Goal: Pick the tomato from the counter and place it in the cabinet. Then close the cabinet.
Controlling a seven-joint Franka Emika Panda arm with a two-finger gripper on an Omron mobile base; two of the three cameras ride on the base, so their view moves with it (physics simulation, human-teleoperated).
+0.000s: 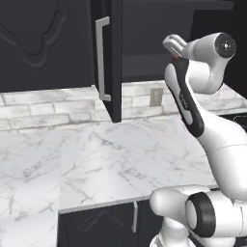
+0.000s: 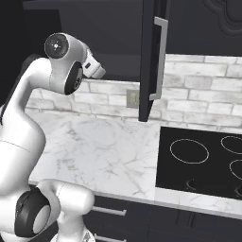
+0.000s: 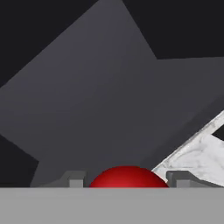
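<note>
The claw (image 3: 127, 183) is closed on the tomato (image 3: 127, 177), low centre of the hand view, facing the cabinet (image 1: 144, 43) interior; best to ease further over the dark shelf (image 3: 100, 113), lower gently, then release; the bench (image 1: 106, 159) lies below.

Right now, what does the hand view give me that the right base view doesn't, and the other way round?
Hand view: the tomato sits between the tool's two fingertips, apparently gripped, with the cabinet's dark interior panels ahead.

Right base view: the open cabinet door seen edge-on with its silver bar handle, the black cooktop, the brick backsplash with a wall outlet, and the arm raised toward the cabinet opening.

Both: the cabinet and the white marble counter.
</note>
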